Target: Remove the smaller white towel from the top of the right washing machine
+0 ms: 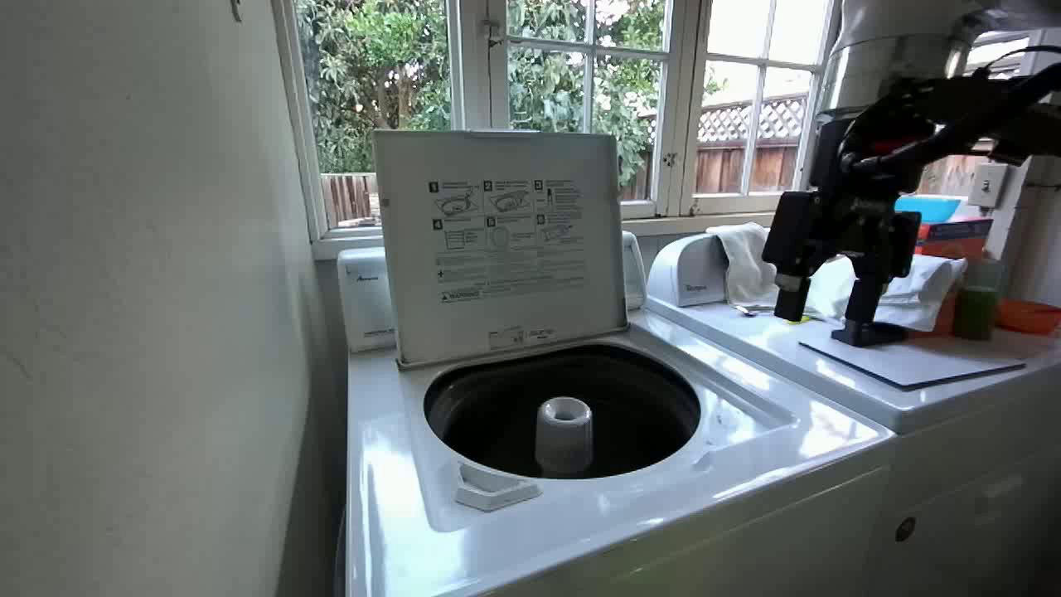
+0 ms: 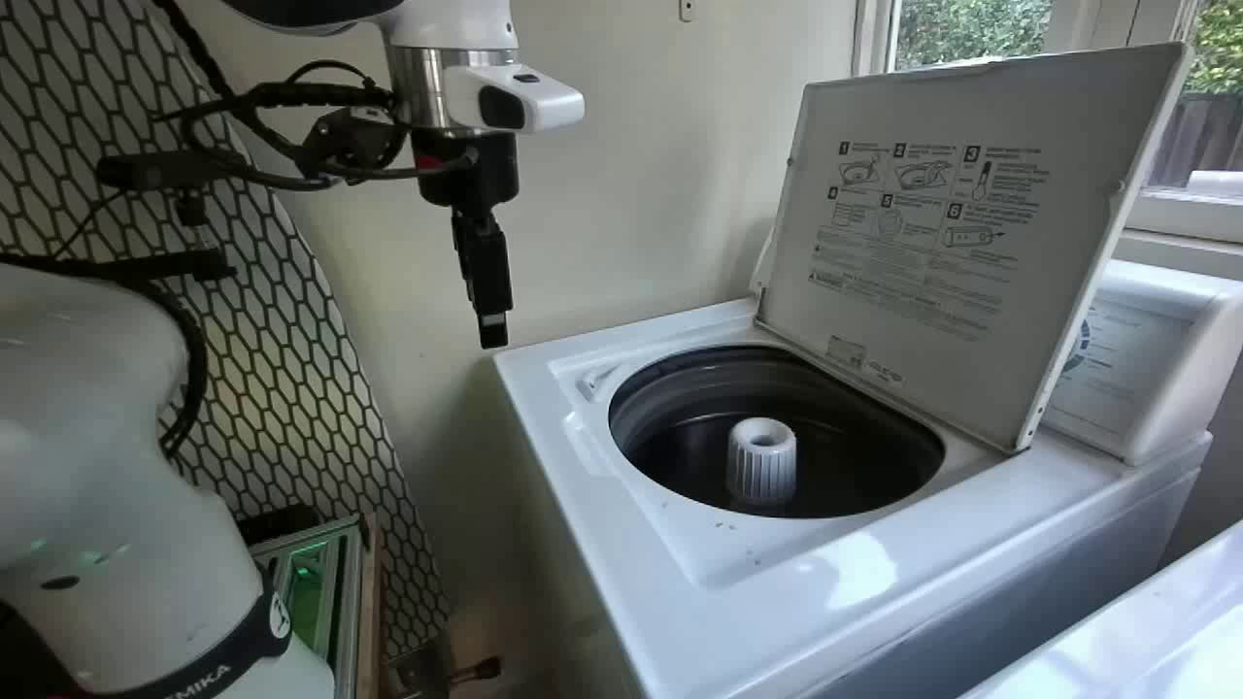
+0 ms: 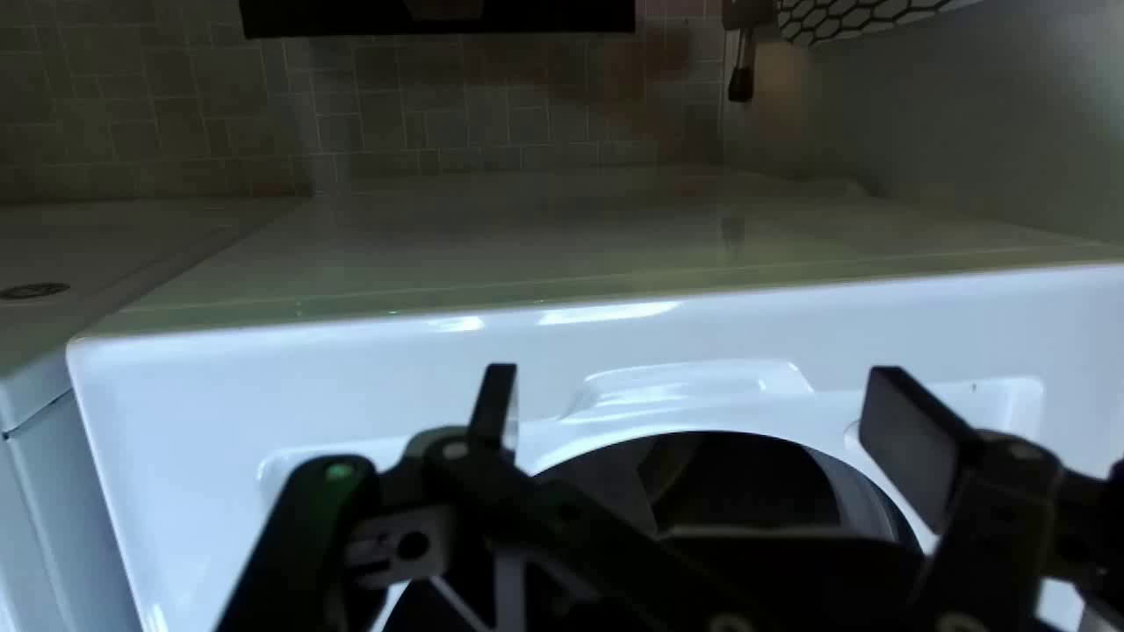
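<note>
The right washing machine [image 1: 750,332] is white with a flat top and stands at the right in an exterior view. Its corner shows in an exterior view [image 2: 1136,626] and in the wrist view [image 3: 44,500]. A small white towel [image 1: 742,261] hangs over its back panel. A larger white cloth [image 1: 912,294] lies right of it, partly behind the gripper [image 1: 826,313]. My gripper is open and empty, fingers pointing down; it also shows in an exterior view [image 2: 493,335] to the left of the open washer. In the wrist view its spread fingertips [image 3: 694,395] frame the open tub. Neither towel shows there.
The open washer [image 1: 398,497] has its printed lid [image 1: 506,249] raised. On the right machine are a white board [image 1: 920,361], an orange box [image 1: 953,236], a blue bowl [image 1: 927,208], a green jar [image 1: 978,311] and an orange bowl [image 1: 1028,316]. A wall [image 2: 621,194] stands beside the washer.
</note>
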Robot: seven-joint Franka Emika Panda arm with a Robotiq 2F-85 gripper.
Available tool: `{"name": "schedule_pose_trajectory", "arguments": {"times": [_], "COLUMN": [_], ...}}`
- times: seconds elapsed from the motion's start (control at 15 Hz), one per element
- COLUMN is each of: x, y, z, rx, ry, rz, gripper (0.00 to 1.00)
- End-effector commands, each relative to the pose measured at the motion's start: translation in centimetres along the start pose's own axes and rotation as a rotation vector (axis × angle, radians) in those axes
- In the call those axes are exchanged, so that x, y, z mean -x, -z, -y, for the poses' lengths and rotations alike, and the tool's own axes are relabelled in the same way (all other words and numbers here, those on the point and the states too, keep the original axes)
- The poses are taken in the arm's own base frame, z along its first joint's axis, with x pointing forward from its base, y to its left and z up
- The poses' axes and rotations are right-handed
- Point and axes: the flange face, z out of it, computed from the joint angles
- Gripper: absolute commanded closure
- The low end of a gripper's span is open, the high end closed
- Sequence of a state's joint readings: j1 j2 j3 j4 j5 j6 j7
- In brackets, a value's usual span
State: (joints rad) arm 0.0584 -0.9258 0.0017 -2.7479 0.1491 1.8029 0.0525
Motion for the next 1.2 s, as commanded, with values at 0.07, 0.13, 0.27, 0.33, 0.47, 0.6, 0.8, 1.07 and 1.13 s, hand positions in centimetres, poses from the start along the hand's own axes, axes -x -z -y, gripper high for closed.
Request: {"name": "schedule_pose_trajectory", "arguments": {"times": [0.07,0.13,0.27,0.33,0.47,0.6,0.8,1.07,1.13], "x": [0.0,0.0,0.0,-0.9,-2.3,-3.6,-5.6,-8.9,-9.9], "y": [0.1,0.1,0.1,0.5,1.4,2.9,5.8,9.0,9.6], "z": [0.0,0.0,0.0,-1.1,-3.7,-7.3,-12.7,-15.6,-15.9], "rx": [0.0,0.0,0.0,0.01,0.015,0.027,0.0,0.048,0.088], "ry": [0.0,0.0,0.0,-0.051,-0.135,-0.243,-0.345,-0.439,-0.465], "rz": [0.001,0.001,0.001,-0.034,-0.05,-0.088,-0.185,-0.312,-0.359], "gripper": [0.0,0.0,0.0,0.0,0.0,0.0,0.0,0.0,0.0]}}
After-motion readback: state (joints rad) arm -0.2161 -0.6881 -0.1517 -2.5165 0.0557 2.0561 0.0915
